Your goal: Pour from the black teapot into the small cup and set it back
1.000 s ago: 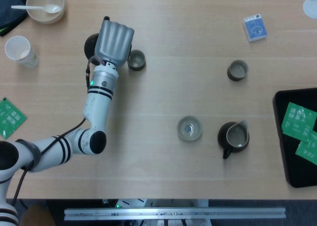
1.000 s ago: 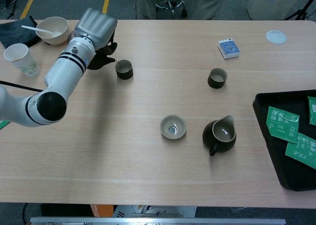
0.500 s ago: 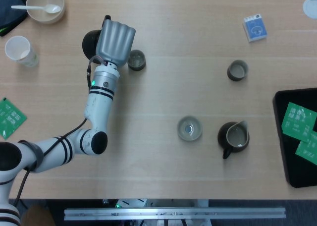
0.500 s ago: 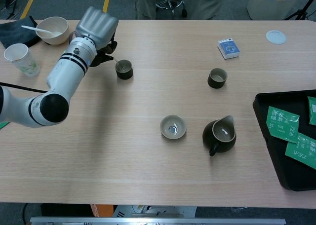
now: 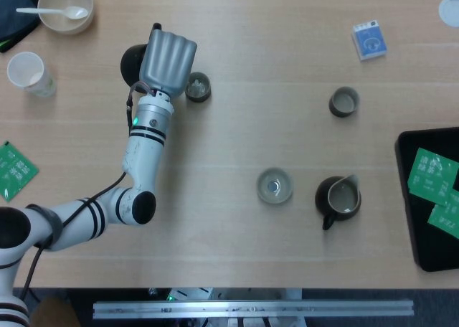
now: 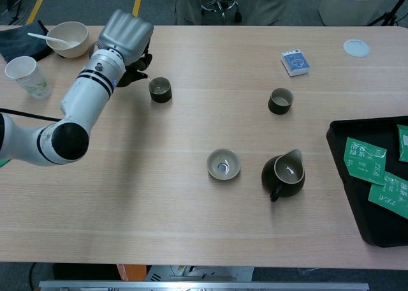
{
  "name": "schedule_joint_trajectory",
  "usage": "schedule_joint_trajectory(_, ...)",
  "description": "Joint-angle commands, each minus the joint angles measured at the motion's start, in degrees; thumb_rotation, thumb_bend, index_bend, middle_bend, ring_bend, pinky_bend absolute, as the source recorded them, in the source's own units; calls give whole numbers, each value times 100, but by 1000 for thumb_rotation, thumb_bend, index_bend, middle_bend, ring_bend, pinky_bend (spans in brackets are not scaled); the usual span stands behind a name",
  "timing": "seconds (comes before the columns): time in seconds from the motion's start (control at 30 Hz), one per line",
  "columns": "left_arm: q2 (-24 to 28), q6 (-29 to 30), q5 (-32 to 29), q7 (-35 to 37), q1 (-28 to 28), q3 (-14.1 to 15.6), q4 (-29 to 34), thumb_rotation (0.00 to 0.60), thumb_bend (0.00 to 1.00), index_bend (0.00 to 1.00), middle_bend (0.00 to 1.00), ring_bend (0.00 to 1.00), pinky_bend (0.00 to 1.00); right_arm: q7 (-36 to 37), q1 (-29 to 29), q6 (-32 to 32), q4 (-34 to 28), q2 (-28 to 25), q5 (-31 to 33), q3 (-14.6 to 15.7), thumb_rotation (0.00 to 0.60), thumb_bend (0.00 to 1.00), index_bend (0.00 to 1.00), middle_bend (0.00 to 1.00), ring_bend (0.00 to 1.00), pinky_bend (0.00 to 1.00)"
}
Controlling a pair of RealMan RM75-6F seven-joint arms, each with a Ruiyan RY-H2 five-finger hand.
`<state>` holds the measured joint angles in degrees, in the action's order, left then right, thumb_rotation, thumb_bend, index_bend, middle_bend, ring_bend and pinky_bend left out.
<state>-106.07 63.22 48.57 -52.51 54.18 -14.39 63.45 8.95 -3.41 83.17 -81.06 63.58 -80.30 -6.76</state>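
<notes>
Far left on the table, my left hand (image 6: 125, 37) grips the one teapot (image 5: 133, 60), spout over one cup (image 6: 160, 89); its back blocks my view. Two more cups (image 6: 280, 101) (image 6: 224, 164), one pitcher (image 6: 284, 174) stand right.

Three dark cups (image 5: 198, 87), four tea packets (image 5: 432, 171)

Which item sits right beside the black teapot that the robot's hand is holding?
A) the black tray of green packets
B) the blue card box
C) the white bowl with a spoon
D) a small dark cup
D: the left hand grips the black teapot, whose spout reaches to the rim of the small dark cup.
</notes>
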Motion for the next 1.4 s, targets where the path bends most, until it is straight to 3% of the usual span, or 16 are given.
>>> schedule_joint_trajectory(0.03, 3, -36, 3, 116, -27, -46, 13, 505, 438, 964, 1000, 936, 448, -7, -3, -10, -5, 1, 1, 1, 600, 433, 264, 312, 194, 126)
schedule_joint_trajectory(0.57, 120, -207, 233, 1090, -275, -143, 29, 524, 438, 958, 1000, 928, 448, -144, -47, -17, -128, -11, -6, -31, 600, 433, 264, 313, 194, 126)
schedule_joint_trajectory(0.87, 321, -229, 564, 2192, -550, -226, 267, 516, 438, 954, 1000, 921, 448, -275, -55, 6, -280, -59, -11, -40, 600, 432, 265, 313, 194, 126)
schedule_joint_trajectory(1.17, 740, -96, 932, 3490, -1067, -216, 797, 510, 438, 947, 1000, 910, 448, -391, -54, 31, -419, -93, -32, -29, 600, 432, 265, 313, 194, 126)
schedule_joint_trajectory(1.4, 1300, 36, 1147, 4054, -1587, 21, 1454, 503, 438, 940, 1000, 899, 448, -473, -74, 32, -503, -99, -55, -26, 600, 433, 265, 312, 194, 126)
